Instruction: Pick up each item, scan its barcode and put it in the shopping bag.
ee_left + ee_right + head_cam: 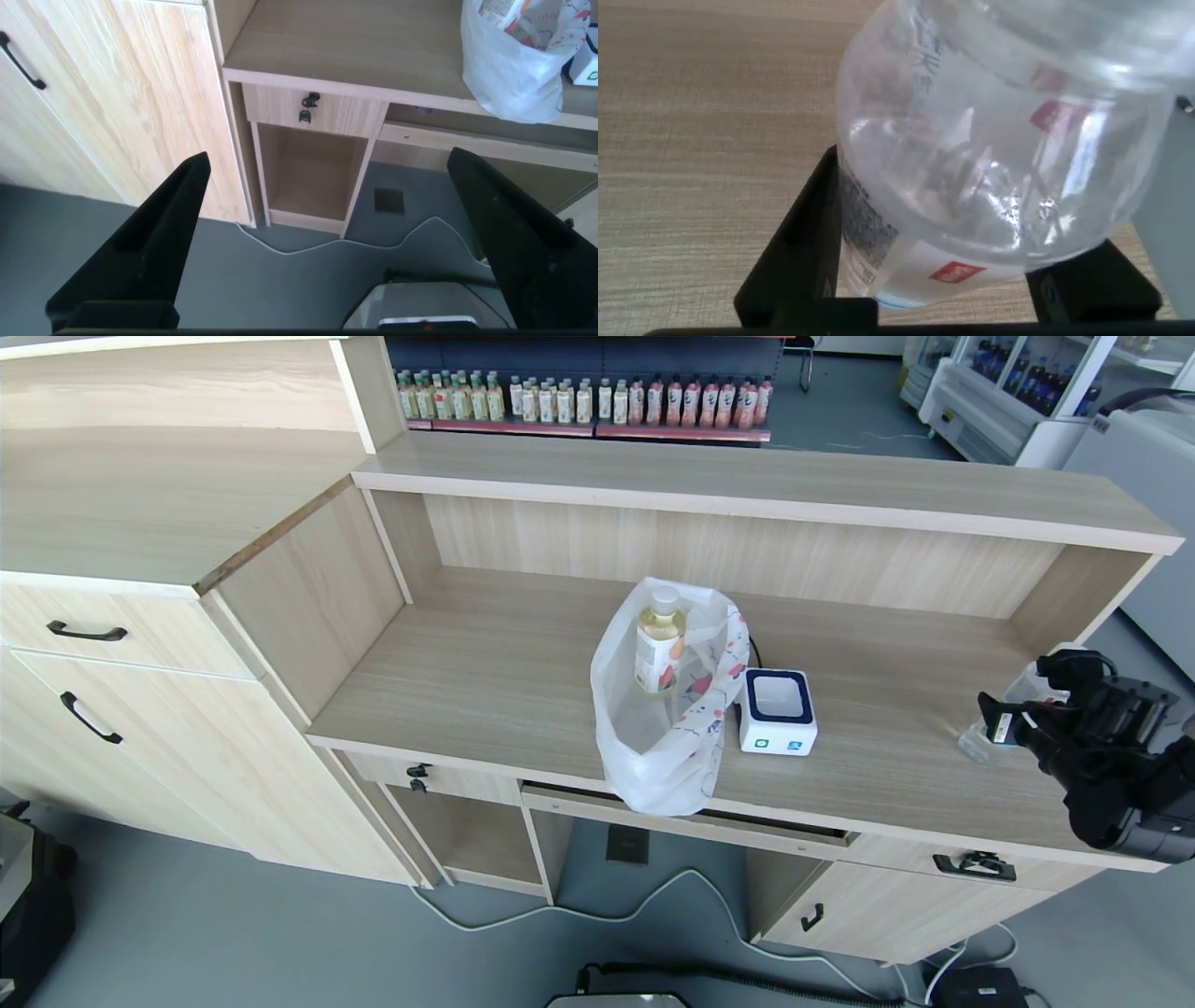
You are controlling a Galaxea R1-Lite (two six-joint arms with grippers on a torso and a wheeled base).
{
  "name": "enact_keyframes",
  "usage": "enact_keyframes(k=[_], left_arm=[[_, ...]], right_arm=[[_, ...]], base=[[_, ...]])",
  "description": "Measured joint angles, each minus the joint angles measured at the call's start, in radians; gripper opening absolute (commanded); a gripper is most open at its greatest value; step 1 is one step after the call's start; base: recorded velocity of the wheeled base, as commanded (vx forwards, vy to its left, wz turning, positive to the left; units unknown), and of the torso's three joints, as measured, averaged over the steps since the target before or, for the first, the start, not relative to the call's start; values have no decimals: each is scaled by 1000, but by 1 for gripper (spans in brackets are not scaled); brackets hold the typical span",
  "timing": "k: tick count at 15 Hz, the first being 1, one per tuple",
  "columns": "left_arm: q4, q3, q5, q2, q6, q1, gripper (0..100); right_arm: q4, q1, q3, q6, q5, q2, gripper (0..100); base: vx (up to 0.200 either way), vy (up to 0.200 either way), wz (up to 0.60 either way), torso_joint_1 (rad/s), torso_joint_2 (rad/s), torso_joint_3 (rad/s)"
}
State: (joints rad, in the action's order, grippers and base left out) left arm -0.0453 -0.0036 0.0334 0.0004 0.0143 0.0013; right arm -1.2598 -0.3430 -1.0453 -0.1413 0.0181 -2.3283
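Note:
A white shopping bag [653,747] stands open at the counter's front edge, with a yellow drink bottle [661,639] upright inside it. Just right of the bag sits a white scanner [778,711] with a blue-rimmed window. At the far right of the counter, a clear water bottle [1018,695] lies tilted, and my right gripper [1004,723] is closing on it. In the right wrist view the clear bottle [990,159] sits between the two black fingers [799,252], just above the wood. My left gripper [329,161] hangs open, low in front of the counter, left of the bag [514,65].
The wooden counter [504,672] has a raised back shelf and side walls. Drawers and an open cubby [304,173] lie under its front edge. A cable runs along the grey floor [280,933]. A shelf of drink bottles [579,401] stands in the room behind.

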Motion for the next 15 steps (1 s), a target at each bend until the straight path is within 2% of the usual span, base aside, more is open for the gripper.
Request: enact_keyframes(k=[11, 13, 15], left_arm=[[0, 0, 0, 0, 0, 0, 100], [0, 0, 0, 0, 0, 0, 100], [0, 0, 0, 0, 0, 0, 100]], right_arm=[[10, -24, 4, 2, 8, 27, 0], [43, -39, 26, 17, 71, 75, 0], [123, -77, 66, 30, 189, 161, 0]], base=[[0, 0, 0, 0, 0, 0], [0, 0, 0, 0, 0, 0], [0, 0, 0, 0, 0, 0]])
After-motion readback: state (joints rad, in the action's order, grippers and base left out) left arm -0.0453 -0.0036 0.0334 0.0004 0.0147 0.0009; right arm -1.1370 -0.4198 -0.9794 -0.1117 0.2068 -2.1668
